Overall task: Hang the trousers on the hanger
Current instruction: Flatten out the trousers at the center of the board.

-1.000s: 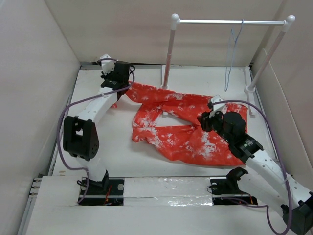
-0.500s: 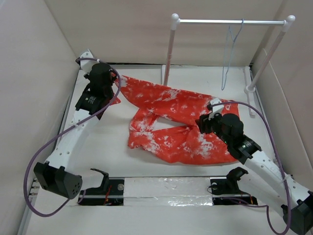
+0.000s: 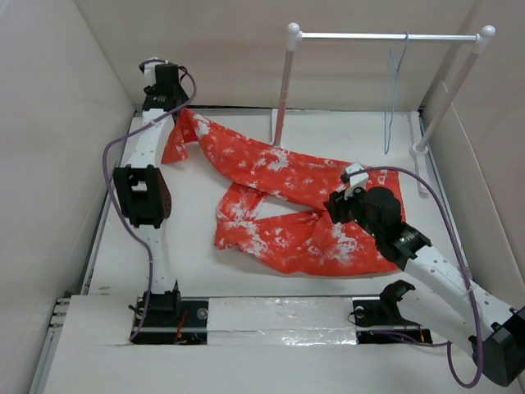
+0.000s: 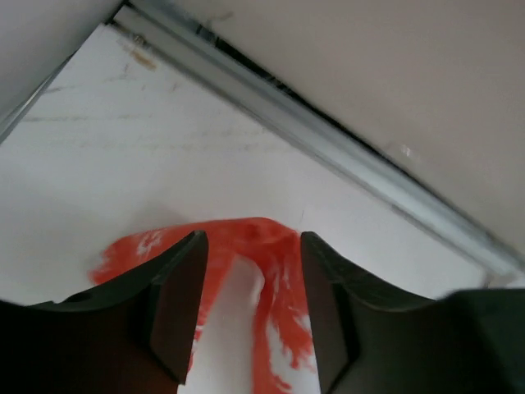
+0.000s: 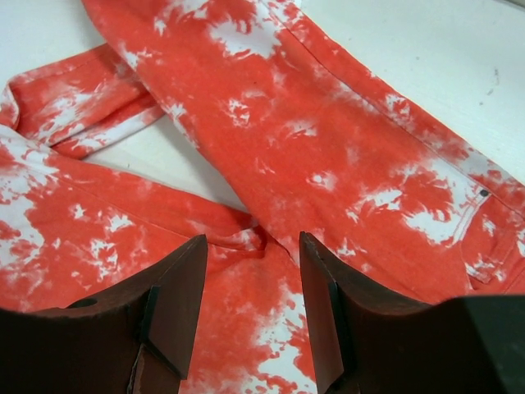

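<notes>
Top view: the trousers (image 3: 287, 205) lie crumpled mid-surface (image 3: 189, 263). One leg stretches to the far-left corner and rises there under my left end effector (image 3: 164, 82). The hanger (image 3: 394, 90) hangs bare on the rack (image 3: 385, 36) crossbar by the far-right corner, well apart from the cloth. My right end effector (image 3: 340, 205) sits over the waist end, right of centre.

Left wrist: jaws spread, leg tip shows in the gap below. Can't tell if cloth is snagged on a finger.

Right wrist: jaws spread, nothing pinched, hovering just over the spot where the two legs meet.

My read: early stage. Nothing is on the hanger yet. Straightening, lifting and draping over the hanger bar are all left.
</notes>
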### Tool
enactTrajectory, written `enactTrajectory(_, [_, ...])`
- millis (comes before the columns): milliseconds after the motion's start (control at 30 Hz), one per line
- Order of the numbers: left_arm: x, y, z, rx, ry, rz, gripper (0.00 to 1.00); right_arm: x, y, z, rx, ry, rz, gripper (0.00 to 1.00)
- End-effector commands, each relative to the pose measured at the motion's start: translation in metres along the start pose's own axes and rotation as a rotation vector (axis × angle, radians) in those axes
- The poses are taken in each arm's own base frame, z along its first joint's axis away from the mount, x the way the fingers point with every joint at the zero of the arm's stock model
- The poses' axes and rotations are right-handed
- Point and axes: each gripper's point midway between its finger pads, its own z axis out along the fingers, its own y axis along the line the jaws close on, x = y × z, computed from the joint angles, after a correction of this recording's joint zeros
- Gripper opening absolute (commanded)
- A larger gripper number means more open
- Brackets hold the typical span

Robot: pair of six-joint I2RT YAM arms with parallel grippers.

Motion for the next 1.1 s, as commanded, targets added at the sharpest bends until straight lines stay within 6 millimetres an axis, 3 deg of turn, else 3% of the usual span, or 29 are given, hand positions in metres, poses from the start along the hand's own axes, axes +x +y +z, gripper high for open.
enactTrajectory(0, [-0.03, -0.003, 0.016, 0.005, 0.009, 0.022, 0.49, -0.032, 0.012, 0.004, -0.051, -0.086, -0.01, 0.55])
enactTrajectory(33, [-0.049, -0.011, 0.013, 0.022, -0.034, 0.017, 0.58, -0.031, 0.015, 0.004, -0.058, -0.083, -0.012, 0.55])
enactTrajectory(67, [-0.044, -0.009, 0.019, 0.013, -0.027, 0.034, 0.68, -0.03, 0.017, 0.004, -0.061, -0.083, -0.012, 0.55])
enactTrajectory(133, [-0.048, -0.009, 0.017, 0.016, -0.05, 0.03, 0.68, -0.027, 0.018, 0.004, -0.052, -0.084, -0.011, 0.55])
enactTrajectory(167, [-0.034, 0.002, 0.015, -0.013, -0.027, 0.041, 0.65, -0.026, 0.021, 0.004, -0.058, -0.083, -0.012, 0.51])
enactTrajectory(200, [-0.035, 0.004, 0.015, -0.012, -0.05, 0.035, 0.62, -0.026, 0.02, 0.004, -0.055, -0.081, -0.012, 0.48])
enactTrajectory(233, [-0.028, 0.009, 0.015, -0.025, -0.044, 0.039, 0.57, -0.033, 0.022, 0.005, -0.062, -0.112, -0.014, 0.4])
enactTrajectory(267, [-0.009, 0.024, 0.014, -0.065, -0.015, 0.057, 0.33, -0.033, 0.025, 0.005, -0.074, -0.112, -0.018, 0.12])
enactTrajectory(333, [0.008, 0.04, 0.014, -0.109, 0.012, 0.085, 0.14, -0.032, 0.026, 0.005, -0.077, -0.107, -0.022, 0.0])
enactTrajectory(367, [0.031, 0.049, 0.012, -0.141, 0.05, 0.116, 0.02, -0.031, 0.025, 0.005, -0.075, -0.102, -0.024, 0.0])
enactTrajectory(433, [0.062, 0.061, 0.012, -0.158, 0.104, 0.193, 0.02, -0.032, 0.025, 0.004, -0.075, -0.117, -0.02, 0.0])
enactTrajectory(500, [0.076, 0.064, 0.014, -0.171, 0.131, 0.233, 0.16, -0.031, 0.026, 0.002, -0.078, -0.13, -0.008, 0.0])
enactTrajectory(567, [0.092, 0.073, 0.022, -0.207, 0.162, 0.251, 0.33, -0.031, 0.028, 0.001, -0.092, -0.133, -0.005, 0.13])
enactTrajectory(633, [0.094, 0.089, 0.031, -0.244, 0.17, 0.246, 0.4, -0.029, 0.029, -0.002, -0.097, -0.123, -0.013, 0.2])
enactTrajectory(733, [0.099, 0.083, 0.044, -0.193, 0.167, 0.289, 0.47, -0.029, 0.027, -0.006, -0.089, -0.129, -0.018, 0.31])
enactTrajectory(1067, [0.117, 0.065, 0.079, -0.155, 0.17, 0.385, 0.49, -0.036, 0.036, -0.003, -0.132, -0.145, -0.024, 0.34])
